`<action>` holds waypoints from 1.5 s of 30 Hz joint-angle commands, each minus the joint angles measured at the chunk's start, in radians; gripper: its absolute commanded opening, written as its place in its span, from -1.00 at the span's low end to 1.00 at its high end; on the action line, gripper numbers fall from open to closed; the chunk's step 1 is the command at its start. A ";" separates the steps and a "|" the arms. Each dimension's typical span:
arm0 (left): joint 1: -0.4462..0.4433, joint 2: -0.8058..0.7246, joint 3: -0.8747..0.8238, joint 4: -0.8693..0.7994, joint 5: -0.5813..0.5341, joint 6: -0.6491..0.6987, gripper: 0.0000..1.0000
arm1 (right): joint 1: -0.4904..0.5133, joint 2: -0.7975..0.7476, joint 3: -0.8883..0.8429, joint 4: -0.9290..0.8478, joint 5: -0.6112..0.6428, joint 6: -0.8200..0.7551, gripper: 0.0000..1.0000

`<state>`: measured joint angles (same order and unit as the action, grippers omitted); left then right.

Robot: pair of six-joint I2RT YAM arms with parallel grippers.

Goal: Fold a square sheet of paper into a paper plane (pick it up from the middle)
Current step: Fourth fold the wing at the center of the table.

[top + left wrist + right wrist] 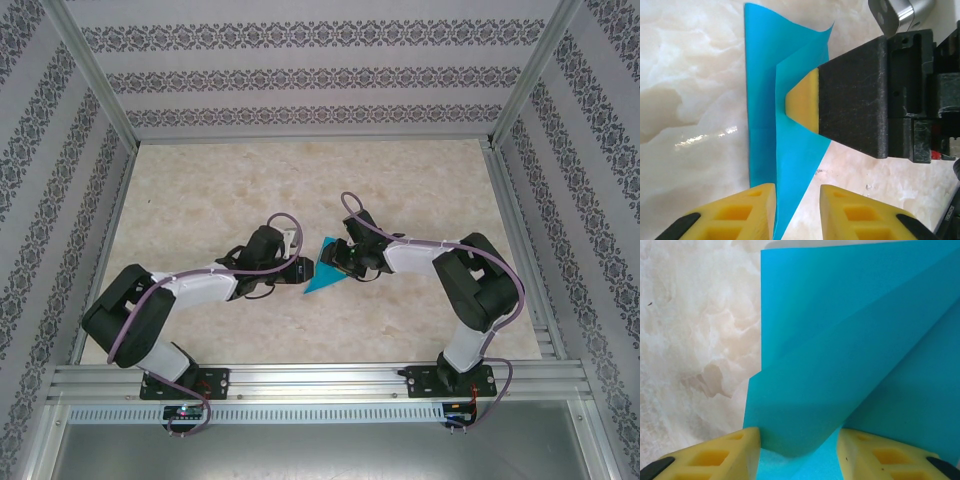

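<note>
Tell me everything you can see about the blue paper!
The paper is thin, plain, bright cyan-blue and partly folded, so from above it looks like a pointed triangle. It lies on the marble-look table between both grippers. One flap lifts along a crease and curves over loosely. The open right gripper straddles that flap, one yellow fingertip resting on the paper. Its narrow end runs between the open fingers of the left gripper.

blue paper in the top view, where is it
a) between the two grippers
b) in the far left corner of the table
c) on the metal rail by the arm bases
A: the blue paper lies right between the left gripper and the right gripper.
</note>
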<state>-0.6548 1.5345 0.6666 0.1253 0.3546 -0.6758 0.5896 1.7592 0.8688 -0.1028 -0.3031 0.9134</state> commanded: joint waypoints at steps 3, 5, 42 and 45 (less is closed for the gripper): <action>0.007 0.086 0.041 0.030 0.108 -0.054 -0.51 | 0.015 0.062 -0.011 -0.109 0.075 -0.036 -0.07; 0.007 0.111 0.048 0.045 0.128 -0.058 -0.52 | 0.016 0.062 -0.010 -0.110 0.068 -0.042 -0.05; 0.006 0.149 0.102 -0.069 0.116 -0.008 -0.68 | 0.013 0.082 -0.015 -0.108 0.033 -0.042 -0.04; 0.006 0.160 0.102 -0.097 0.086 -0.004 -0.69 | 0.011 0.083 -0.018 -0.112 0.038 -0.042 -0.04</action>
<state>-0.6548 1.6783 0.7460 0.0715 0.4767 -0.6968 0.5953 1.7702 0.8883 -0.1318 -0.3092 0.8875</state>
